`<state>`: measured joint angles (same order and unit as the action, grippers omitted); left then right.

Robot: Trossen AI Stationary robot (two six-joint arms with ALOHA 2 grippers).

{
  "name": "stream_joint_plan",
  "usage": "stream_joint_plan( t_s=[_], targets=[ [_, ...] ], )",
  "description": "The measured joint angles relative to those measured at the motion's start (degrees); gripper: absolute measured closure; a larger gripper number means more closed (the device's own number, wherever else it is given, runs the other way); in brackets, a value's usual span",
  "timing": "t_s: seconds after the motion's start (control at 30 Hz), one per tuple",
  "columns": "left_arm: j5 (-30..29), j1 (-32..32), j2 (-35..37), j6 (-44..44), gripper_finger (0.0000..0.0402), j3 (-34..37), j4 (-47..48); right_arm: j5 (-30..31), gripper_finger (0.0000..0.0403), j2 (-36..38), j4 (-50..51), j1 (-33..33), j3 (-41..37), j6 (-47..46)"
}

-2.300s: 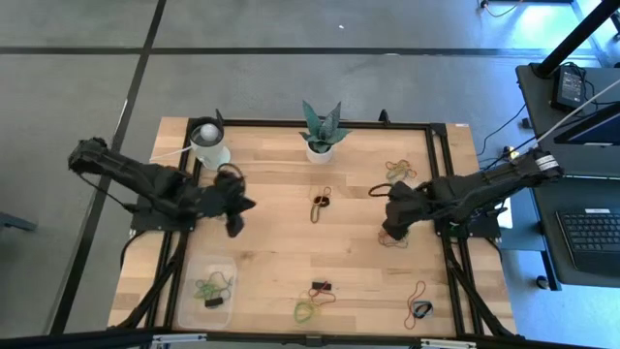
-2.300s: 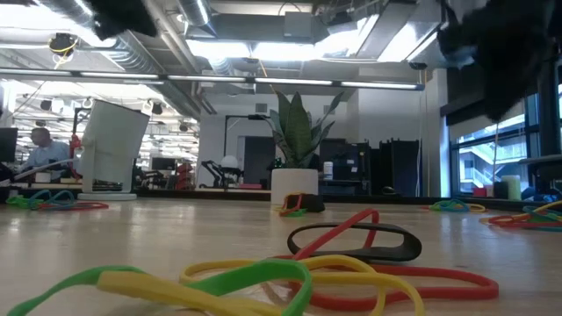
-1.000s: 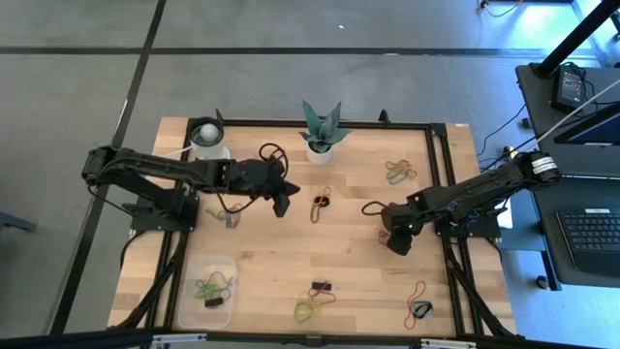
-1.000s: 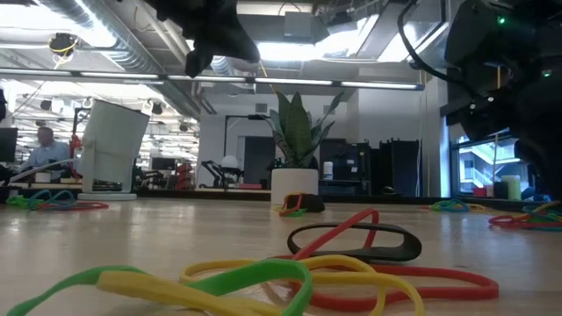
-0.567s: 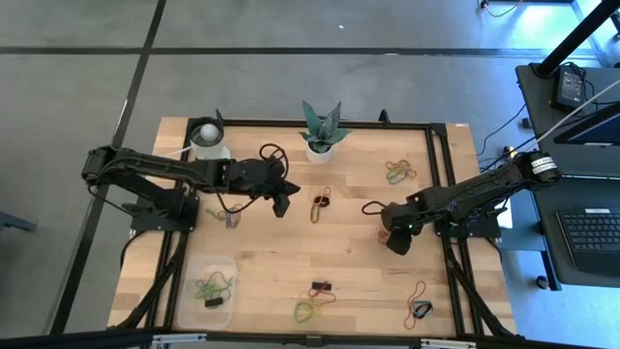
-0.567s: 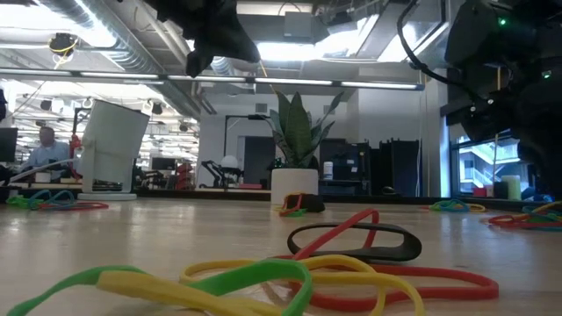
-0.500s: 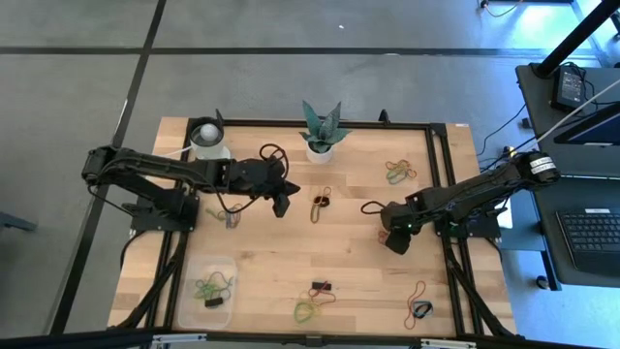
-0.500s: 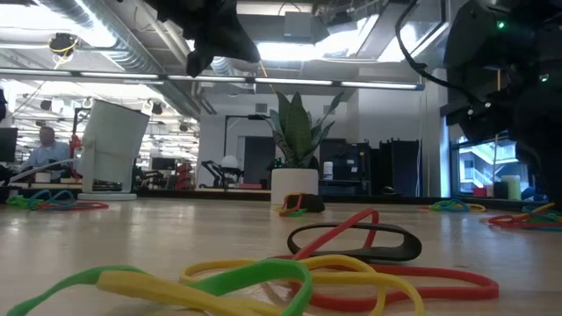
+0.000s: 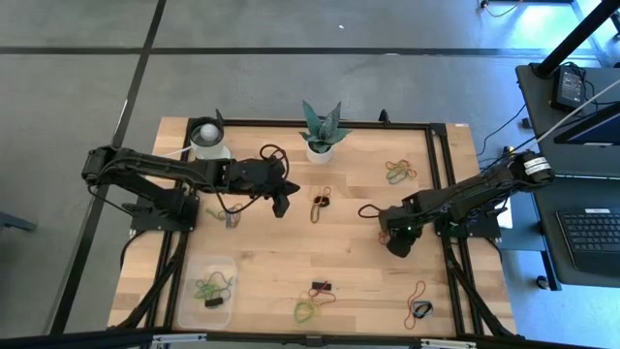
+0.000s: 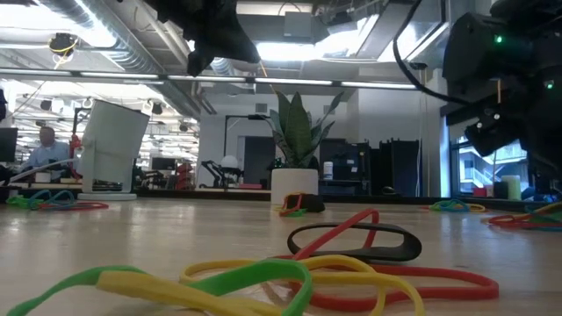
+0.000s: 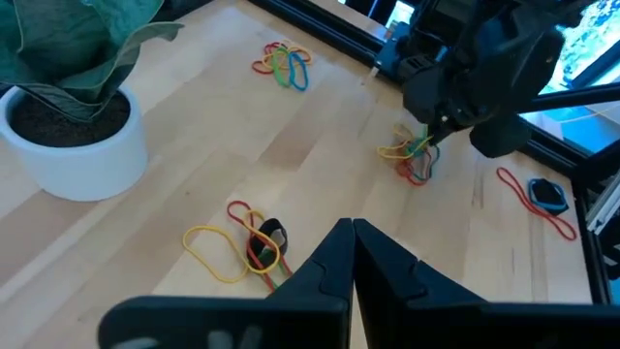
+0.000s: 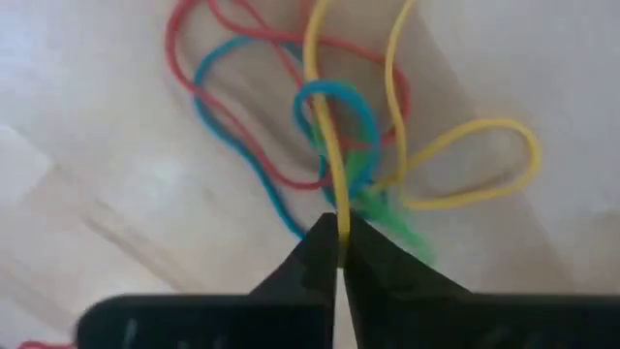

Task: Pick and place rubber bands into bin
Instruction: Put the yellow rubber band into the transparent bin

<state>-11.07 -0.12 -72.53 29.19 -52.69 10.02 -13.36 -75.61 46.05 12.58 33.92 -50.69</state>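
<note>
Found the bin (image 9: 205, 260) at the table's front left corner, a few rubber bands (image 9: 213, 286) already inside and more loose along the front edge. Farther in, at the right side, saw the right gripper (image 12: 339, 225) down on a tangle, fingers pinched on a yellow band (image 12: 330, 165); lower than two seconds earlier, barely shifted since. Across the middle, saw the left gripper (image 11: 351, 225) closed and empty, swung away from the bin toward the plant pot (image 11: 73, 145). Judged a fresh pick begun, carry still to come.
</note>
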Motion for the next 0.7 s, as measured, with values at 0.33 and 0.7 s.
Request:
stream_joint_plan(
  t_s=[0.33,0.7],
  targets=[
    [2.1,0.0,0.0,-5.5,0.0398,0.0,0.0,2.2,0.0398,7.9,15.0,0.0,11.6,-3.2],
    [5.7,0.0,2.5,-14.2,0.0398,0.0,0.3,8.8,0.0394,9.9,21.7,0.0,21.1,-9.0]
  ],
)
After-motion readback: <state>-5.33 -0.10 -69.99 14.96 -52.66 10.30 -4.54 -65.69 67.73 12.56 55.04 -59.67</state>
